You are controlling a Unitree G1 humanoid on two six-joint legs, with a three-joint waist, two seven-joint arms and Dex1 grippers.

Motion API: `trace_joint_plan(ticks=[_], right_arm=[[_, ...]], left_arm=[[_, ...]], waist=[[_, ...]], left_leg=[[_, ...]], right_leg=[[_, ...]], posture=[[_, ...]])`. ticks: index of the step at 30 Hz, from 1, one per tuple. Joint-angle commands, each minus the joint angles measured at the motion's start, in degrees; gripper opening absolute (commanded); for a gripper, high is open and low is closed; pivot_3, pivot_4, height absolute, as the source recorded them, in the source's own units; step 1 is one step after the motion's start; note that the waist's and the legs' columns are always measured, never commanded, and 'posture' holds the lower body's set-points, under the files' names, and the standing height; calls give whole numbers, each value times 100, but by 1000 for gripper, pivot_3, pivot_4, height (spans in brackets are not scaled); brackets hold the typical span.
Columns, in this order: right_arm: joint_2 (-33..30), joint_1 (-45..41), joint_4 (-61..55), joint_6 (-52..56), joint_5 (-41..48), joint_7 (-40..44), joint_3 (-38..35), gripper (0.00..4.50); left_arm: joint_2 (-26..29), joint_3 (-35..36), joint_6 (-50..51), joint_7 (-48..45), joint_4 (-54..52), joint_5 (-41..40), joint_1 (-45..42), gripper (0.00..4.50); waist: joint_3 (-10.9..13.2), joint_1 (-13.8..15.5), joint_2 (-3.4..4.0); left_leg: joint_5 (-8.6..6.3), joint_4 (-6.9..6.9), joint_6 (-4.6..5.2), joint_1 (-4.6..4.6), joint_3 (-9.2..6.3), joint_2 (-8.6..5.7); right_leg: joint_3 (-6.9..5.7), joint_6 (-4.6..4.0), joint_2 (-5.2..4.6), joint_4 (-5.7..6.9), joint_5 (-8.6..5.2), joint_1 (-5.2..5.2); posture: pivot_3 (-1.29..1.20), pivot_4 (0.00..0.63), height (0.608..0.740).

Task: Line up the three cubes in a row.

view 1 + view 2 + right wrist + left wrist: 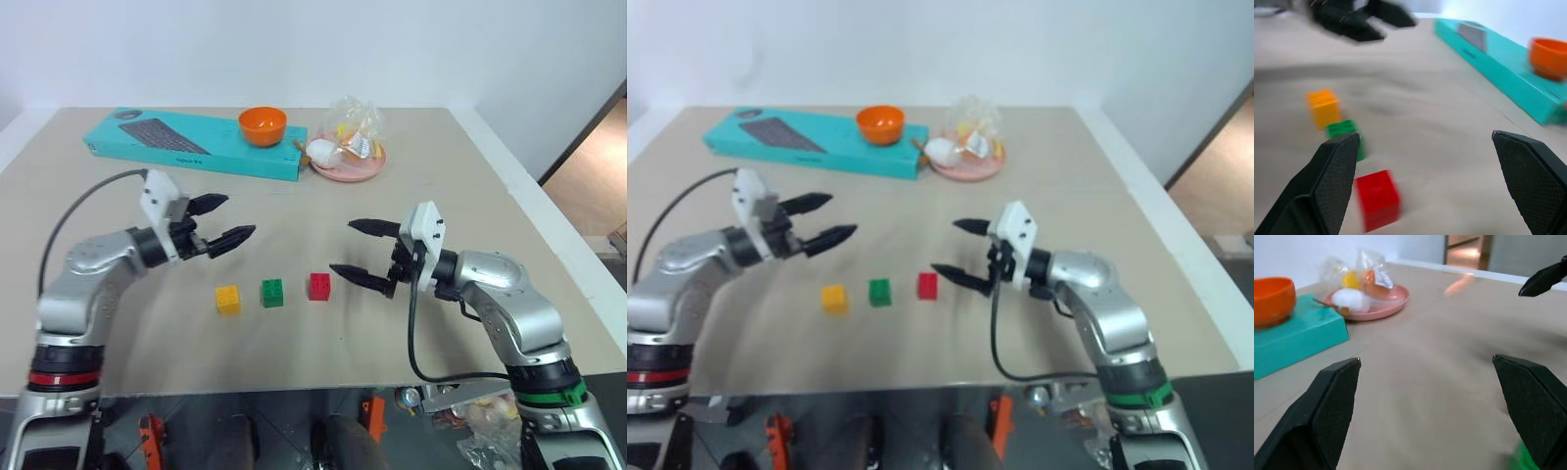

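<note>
**Three cubes in a row, both grippers above desk**

The yellow cube [227, 299], green cube [272, 292] and red cube [319, 286] stand in a row, left to right, near the front of the desk [470, 196], w/ small gaps between them. The left gripper [219, 221] hovers left of and behind the row, fingers spread apart, holding nothing. The right gripper [361, 252] hovers just right of the red cube, fingers also wide apart and empty. At the far side: teal box [186, 143] w/ orange bowl [263, 124] on it, and pink plate [348, 164] to the right.
</note>
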Motion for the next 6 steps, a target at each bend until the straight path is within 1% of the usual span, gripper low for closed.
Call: trace_joint_plan(ticks=[1,6], right_arm=[[55,-242,83,-6,9,-126,-194,4500],[105,-133,22,21,-10,-172,-129,4500]], left_arm=[[-113,-123,-278,301,-190,305,154,4453],[-164,-76,-444,332,-271,296,356,4453]], waist=[[0,-7,0],[0,-6,0]], left_leg=[[0,-1,0,1,0,1],[0,-6,0,0,0,5]], right_leg=[[1,0,1,0,0,-1],[-6,-1,1,0,-1,-2]], posture=[[0,150,740],[0,150,740]])
